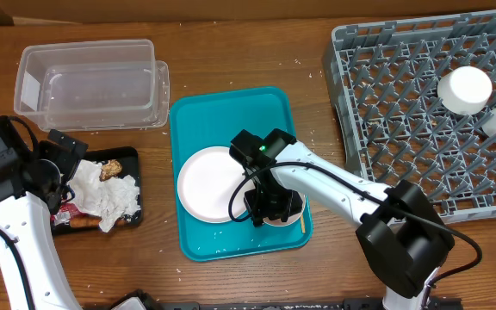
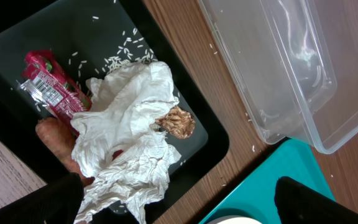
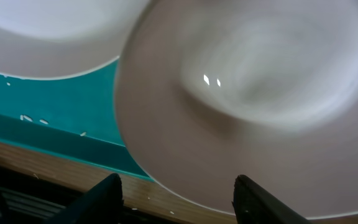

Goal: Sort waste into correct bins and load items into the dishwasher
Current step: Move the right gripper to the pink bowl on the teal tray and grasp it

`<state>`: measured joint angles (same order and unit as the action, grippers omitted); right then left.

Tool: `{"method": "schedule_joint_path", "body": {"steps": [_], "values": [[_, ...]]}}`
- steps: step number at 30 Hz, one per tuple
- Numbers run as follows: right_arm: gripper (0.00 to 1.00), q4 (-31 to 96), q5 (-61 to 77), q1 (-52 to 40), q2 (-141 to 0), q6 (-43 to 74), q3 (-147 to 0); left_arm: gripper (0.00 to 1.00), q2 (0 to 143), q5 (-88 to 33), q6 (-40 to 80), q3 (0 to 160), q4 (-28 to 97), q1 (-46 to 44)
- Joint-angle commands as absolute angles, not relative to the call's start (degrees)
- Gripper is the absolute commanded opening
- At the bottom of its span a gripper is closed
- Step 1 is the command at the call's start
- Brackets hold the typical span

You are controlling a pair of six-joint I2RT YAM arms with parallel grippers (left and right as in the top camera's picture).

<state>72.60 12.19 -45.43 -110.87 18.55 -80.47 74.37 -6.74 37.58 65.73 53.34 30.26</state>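
Red wrapper (image 2: 48, 93) carries white print, too small to read. Left wrist view picks out rice grains (image 2: 126, 53) on black tray (image 2: 30, 37), with napkins (image 2: 129, 130), brown food bit (image 2: 178, 121) and carrot (image 2: 55, 140). Left gripper (image 2: 179, 183) spread wide above them, holding nothing. Overhead alone shows grey dish rack (image 1: 403, 86) at right (two white dishes (image 1: 465, 89) in it) and wooden stick (image 1: 302, 217) on teal tray (image 1: 231, 116) near white plate (image 1: 209, 182). Right gripper (image 3: 178, 180) has fingers apart over blurred saucer (image 3: 247, 93); contact unclear.
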Motion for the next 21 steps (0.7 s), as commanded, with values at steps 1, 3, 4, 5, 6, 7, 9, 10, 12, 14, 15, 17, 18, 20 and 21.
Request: {"method": "schedule_joint_path", "body": {"steps": [1, 3, 4, 5, 6, 7, 9, 10, 12, 14, 15, 17, 18, 20, 21], "values": [[0.60, 71.0, 13.4, -45.7, -110.8, 14.7, -80.3, 1.00, 74.4, -6.9, 38.2, 66.7, 53.3, 30.3], [0.60, 70.1, 13.4, -45.9, -110.8, 14.2, -79.8, 1.00, 74.4, -6.9, 38.2, 66.7, 53.3, 30.3], [0.60, 69.9, 13.6, -46.2, -110.8, 13.4, -79.6, 1.00, 74.4, -6.9, 38.2, 66.7, 53.4, 30.3], [0.60, 69.6, 13.6, -46.5, -110.8, 13.2, -79.2, 1.00, 74.4, -6.9, 38.1, 66.7, 53.4, 30.3], [0.60, 69.4, 13.6, -47.1, -110.9, 13.3, -78.6, 1.00, 74.4, -6.9, 38.2, 66.7, 53.4, 30.3], [0.60, 69.2, 13.3, -47.5, -110.9, 13.3, -78.2, 1.00, 74.4, -6.9, 38.2, 66.7, 53.3, 30.3], [0.60, 68.7, 12.4, -47.9, -110.9, 13.5, -77.3, 1.00, 74.4, -6.9, 38.1, 66.7, 53.3, 30.3], [0.59, 68.3, 12.5, -48.1, -110.9, 13.5, -76.9, 1.00, 74.4, -6.9, 38.1, 66.7, 53.3, 30.3], [0.57, 67.3, 12.5, -48.3, -111.0, 13.5, -76.2, 1.00, 74.4, -6.9, 38.2, 66.7, 53.3, 30.3], [0.51, 67.0, 12.3, -48.3, -111.2, 13.5, -76.1, 1.00, 74.4, -6.9, 38.1, 66.7, 53.4, 30.3], [0.47, 66.8, 12.2, -48.3, -111.2, 13.5, -76.1, 1.00, 74.4, -6.9, 38.2, 66.7, 53.3, 30.3], [0.34, 66.4, 12.1, -48.3, -111.2, 13.7, -76.1, 1.00, 74.4, -6.9, 38.2, 66.7, 53.3, 30.3], [0.31, 66.2, 12.1, -48.3, -111.2, 13.8, -76.1, 1.00, 74.4, -6.9, 38.2, 66.7, 53.3, 30.3], [0.29, 66.2, 12.1, -48.3, -111.2, 14.9, -76.2, 1.00, 74.4, -6.9, 38.1, 66.7, 53.4, 30.3], [0.28, 66.2, 12.1, -48.3, -111.2, 15.0, -76.3, 1.00, 74.4, -6.9, 38.2, 66.7, 53.3, 30.3]]}}
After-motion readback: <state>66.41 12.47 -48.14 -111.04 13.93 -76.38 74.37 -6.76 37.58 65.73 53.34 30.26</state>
